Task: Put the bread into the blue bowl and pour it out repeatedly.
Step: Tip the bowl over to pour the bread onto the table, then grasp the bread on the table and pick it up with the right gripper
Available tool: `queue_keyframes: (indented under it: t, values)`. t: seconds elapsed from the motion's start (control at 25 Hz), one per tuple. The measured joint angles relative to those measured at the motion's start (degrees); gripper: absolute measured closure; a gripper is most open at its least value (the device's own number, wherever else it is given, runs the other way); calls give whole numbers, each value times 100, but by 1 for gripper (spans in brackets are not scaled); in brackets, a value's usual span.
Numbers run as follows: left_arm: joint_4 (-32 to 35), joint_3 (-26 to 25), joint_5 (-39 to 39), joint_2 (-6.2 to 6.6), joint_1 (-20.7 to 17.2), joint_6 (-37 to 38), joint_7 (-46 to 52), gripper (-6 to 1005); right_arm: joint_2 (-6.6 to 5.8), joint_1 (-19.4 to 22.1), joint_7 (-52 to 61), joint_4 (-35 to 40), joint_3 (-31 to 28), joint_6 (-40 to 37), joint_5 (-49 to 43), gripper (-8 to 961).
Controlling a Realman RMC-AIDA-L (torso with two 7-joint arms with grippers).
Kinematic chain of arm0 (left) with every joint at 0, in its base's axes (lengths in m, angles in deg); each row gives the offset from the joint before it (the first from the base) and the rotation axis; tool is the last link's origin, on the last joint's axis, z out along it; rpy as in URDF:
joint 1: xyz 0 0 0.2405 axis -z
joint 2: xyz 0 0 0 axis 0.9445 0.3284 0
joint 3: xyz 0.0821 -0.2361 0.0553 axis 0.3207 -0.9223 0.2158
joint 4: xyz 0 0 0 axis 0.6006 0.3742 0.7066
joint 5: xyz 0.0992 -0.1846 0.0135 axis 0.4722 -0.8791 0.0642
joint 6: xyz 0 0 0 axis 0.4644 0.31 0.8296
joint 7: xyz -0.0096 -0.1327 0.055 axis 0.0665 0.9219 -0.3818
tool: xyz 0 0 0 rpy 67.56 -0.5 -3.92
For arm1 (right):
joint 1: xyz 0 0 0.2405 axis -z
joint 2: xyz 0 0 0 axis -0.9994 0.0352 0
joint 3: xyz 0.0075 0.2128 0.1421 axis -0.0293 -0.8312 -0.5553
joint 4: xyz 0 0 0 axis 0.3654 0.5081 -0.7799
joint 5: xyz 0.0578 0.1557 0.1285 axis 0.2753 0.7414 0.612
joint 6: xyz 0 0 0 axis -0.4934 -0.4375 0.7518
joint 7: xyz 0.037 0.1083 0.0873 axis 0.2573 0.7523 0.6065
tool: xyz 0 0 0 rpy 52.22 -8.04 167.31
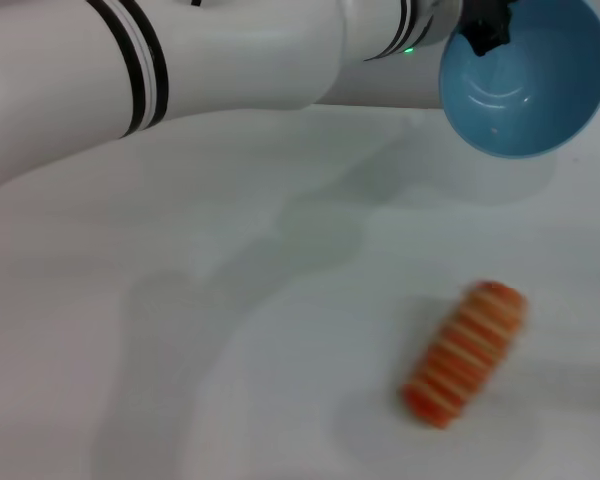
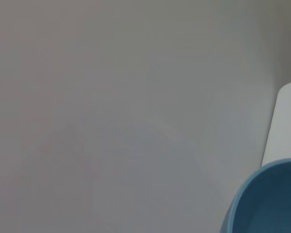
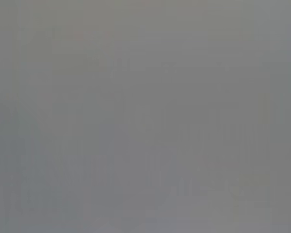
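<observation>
The blue bowl (image 1: 525,80) hangs in the air at the far right of the head view, tipped on its side so its glossy, empty inside faces me. My left gripper (image 1: 485,35) is shut on the bowl's rim, with one dark finger showing over the edge. The bread (image 1: 464,353), orange-tan with pale ridges, lies on the white table (image 1: 180,300) below and nearer than the bowl, and looks smeared. The left wrist view catches part of the blue bowl (image 2: 266,199) in one corner. My right gripper does not show in any view.
My left arm (image 1: 180,70), white with black bands, spans the top of the head view from left to right. A white edge (image 2: 283,126) shows beside the bowl in the left wrist view. The right wrist view shows only plain grey.
</observation>
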Motion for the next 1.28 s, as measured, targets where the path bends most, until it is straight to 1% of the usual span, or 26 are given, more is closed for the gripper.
queue_keyframes:
  t: [0.16,0.24,0.28,0.32,0.36,0.4,0.48,0.52,0.56,0.64,0.68,0.8,0.92,1.08,1.12,1.16,1.28]
  values:
    - [-6,-151,-21,1,-118,-20,191,999,-24,-76,925,-22,246,170,-264,424]
    - [-10,-236,-22,3,-160,-20,305,999,-31,-114,1308,97,463,178,-780,424]
    - [-37,-480,-23,26,-273,5,518,999,-35,-125,1560,230,528,201,-1136,424]
    - [-44,-523,-24,29,-294,19,551,1000,-39,-133,1875,378,577,247,-1449,423]
    - [-58,-600,-24,34,-335,47,604,1000,-50,-137,2822,754,594,461,-2038,423]
    - [-69,-670,-24,36,-373,90,638,1000,-50,-137,2822,754,594,461,-2038,423]
    - [-84,-831,-26,40,-474,209,689,1000,-97,-142,4105,1150,579,682,-2731,423]
    - [-113,-991,-27,44,-560,271,708,1000,-132,-157,4830,1354,558,762,-3144,423]
    - [-113,-991,-27,44,-560,271,708,1000,-162,-185,5517,1526,537,809,-3597,423]
    - [-165,-1250,-29,51,-669,303,813,1000,-221,-275,6494,1775,515,813,-4320,423]
    - [-165,-1250,-29,51,-669,303,813,1000,-247,-336,6938,1878,529,792,-4652,423]
    - [-190,-1524,-29,69,-791,312,1007,1000,-283,-654,8204,2085,623,688,-5664,423]
    - [-228,-1665,-29,73,-843,324,1057,1000,-274,-1075,8922,2079,651,629,-6535,423]
    - [-240,-1674,-29,73,-888,328,1057,1000,-148,-1605,9272,1896,655,659,-7109,423]
    - [-241,-1674,-28,73,-899,329,1057,1000,-113,-1865,9524,1697,655,713,-7286,424]
    - [-240,-1670,-29,73,-905,330,1057,1000,-113,-1865,9524,1697,655,713,-7286,424]
    - [-239,-1639,-28,67,-922,333,1057,1000,-56,-2288,9815,1340,670,889,-7624,424]
